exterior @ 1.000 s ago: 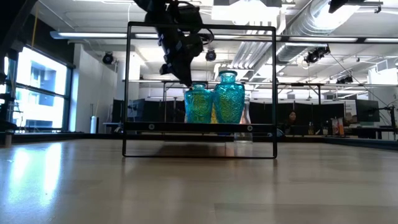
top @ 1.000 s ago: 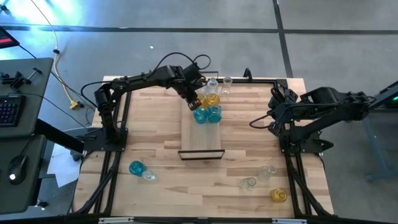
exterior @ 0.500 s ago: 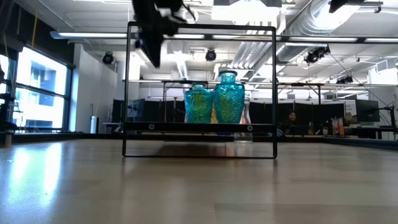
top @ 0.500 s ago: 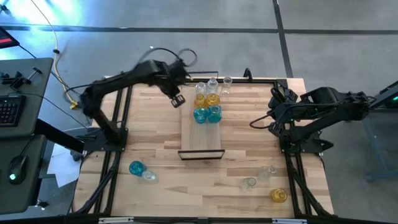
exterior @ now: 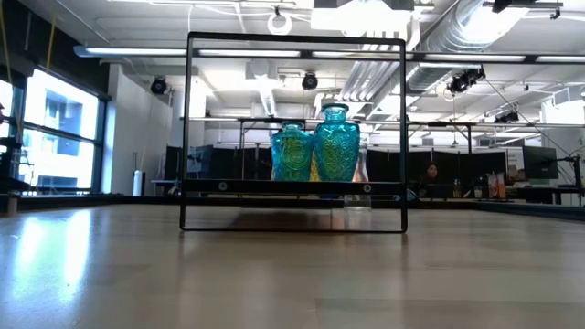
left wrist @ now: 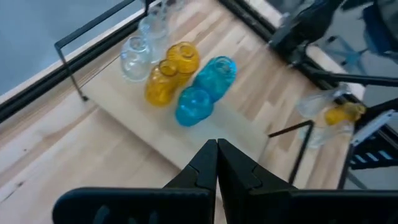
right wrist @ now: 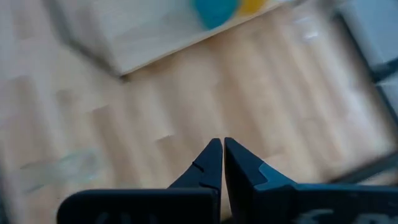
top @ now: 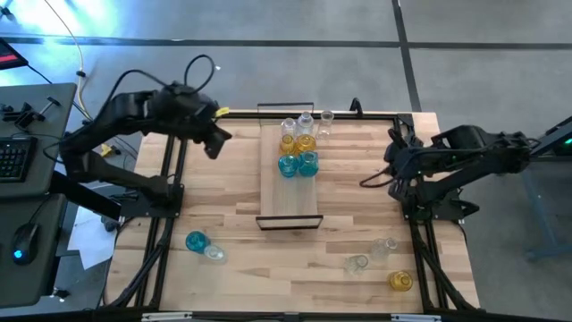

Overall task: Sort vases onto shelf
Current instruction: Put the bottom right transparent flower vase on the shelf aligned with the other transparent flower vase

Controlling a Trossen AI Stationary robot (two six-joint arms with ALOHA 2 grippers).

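- Six small glass vases stand grouped at the far end of the narrow light-wood shelf with thin black metal end frames (top: 288, 195): two teal-blue ones (top: 298, 165) nearest the middle, two amber-yellow ones (top: 297, 142) behind them, and two clear ones (top: 298, 124) farthest back.
- One more clear vase (top: 327, 117) sits just off the shelf's far right corner, on the large wooden tabletop (top: 357, 215).
- Near the front left lie a teal-blue vase (top: 196, 241) and a clear one (top: 214, 253), just beside each other.
- Near the front right are two clear vases (top: 372, 254) and an amber-yellow one (top: 399, 281).
- The left gripper (top: 213, 143) hangs over the table's far left corner, fingers pressed together and holding nothing.
- The right gripper (top: 394, 165) waits folded at the table's right edge, fingers likewise together and empty.
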